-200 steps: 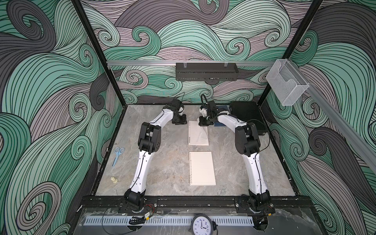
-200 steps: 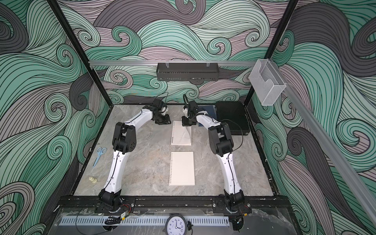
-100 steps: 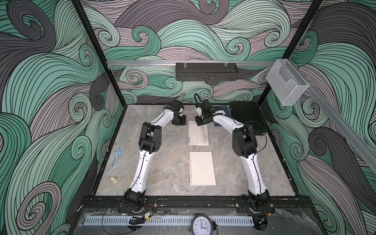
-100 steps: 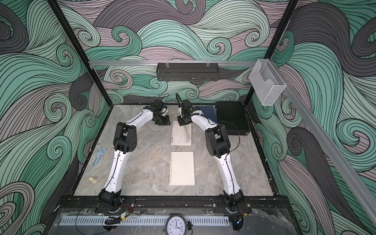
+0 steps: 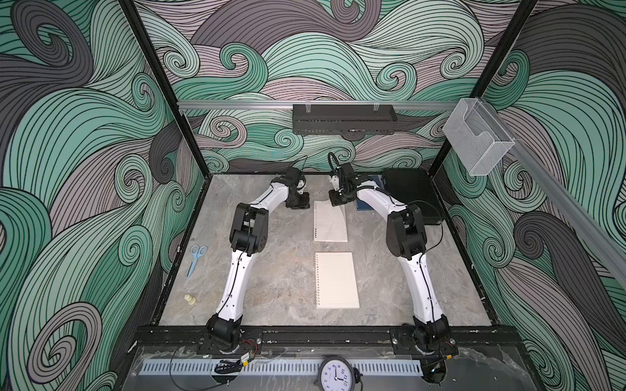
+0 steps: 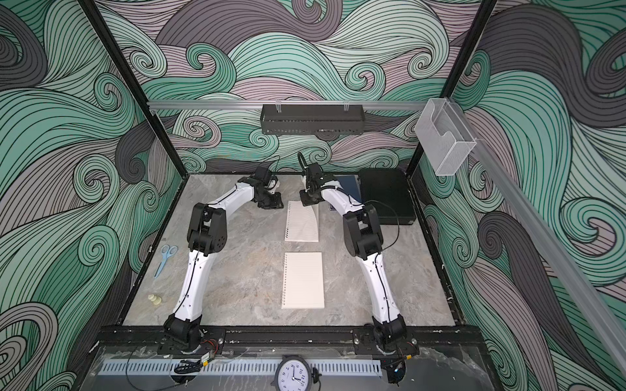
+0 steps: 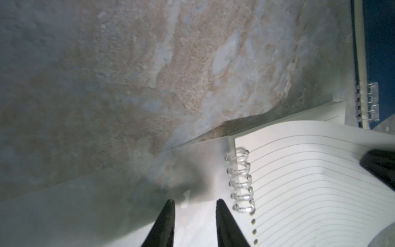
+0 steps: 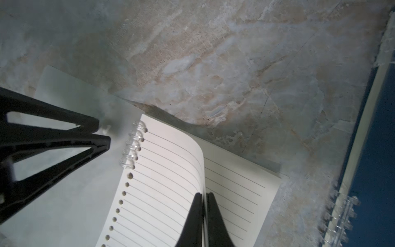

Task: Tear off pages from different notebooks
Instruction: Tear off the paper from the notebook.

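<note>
Pages: none loose on the table that I can see. Work is on the lined notebook, far centre, between the two arms.

- Right pincer: clamped tight on the free long edge of the top page. That edge is lifted and curled over toward the binding; the sheet beneath lies flat.
- Left pincer: jaws a narrow gap apart, nothing between them. Tips are down on the clear cover, which is folded out flat just beside the rings.
- Page holes at the far end sit in the clear rings. Holes further along show no wire.

Step, as I judge it: page gripped and raised, tear not yet made. Next move likely calls for a pull away from the rings, with the left pincer pressing the cover so the pad does not drag or lift. Risk: the sheet rips across rather than at the holes.

Around:
- Cream notebook lies nearer the robot, well apart, untouched.
- Blue notebook lies just beside, partly under the right arm.
- Black case sits beyond it.
- Scissors lie near the left wall.

Nothing blocks the pull.
</note>
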You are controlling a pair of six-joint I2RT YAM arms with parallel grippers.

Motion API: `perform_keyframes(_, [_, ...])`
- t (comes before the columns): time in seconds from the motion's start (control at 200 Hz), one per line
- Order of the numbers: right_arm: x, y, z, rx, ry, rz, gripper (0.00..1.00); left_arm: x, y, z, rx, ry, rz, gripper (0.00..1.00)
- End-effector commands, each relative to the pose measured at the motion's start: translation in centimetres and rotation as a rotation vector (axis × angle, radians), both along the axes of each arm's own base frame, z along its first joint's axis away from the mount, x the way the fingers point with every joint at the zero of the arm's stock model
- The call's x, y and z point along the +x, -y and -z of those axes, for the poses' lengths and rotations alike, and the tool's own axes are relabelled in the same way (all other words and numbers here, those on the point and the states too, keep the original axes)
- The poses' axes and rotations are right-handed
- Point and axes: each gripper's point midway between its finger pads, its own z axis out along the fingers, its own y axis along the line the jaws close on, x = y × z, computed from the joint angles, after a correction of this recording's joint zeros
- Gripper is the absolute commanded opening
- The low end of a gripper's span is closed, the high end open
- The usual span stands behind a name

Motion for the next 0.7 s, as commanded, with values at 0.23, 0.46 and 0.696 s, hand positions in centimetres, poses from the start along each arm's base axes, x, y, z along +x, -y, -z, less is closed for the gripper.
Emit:
perform_keyframes(0.23, [-0.3,0.3,0.7,-0.026,-0.016,-0.032,0.0,-3.3,-1.2,2.8,0.025,-0.136,-0.046,0.31])
perform_keyframes(0.46, [-0.2,-0.9,-0.7,0.02,0.011,-0.061,0.0,-5.1,-0.9,3.3,0.012,-0.159,-0.055,0.3])
perform_keyframes(0.696, [-0.1,-2.8,-2.0,0.06,0.049,-0.075,0.0,-5.6,-1.4,2.0,0.032,-0.141,-0.045,0.3])
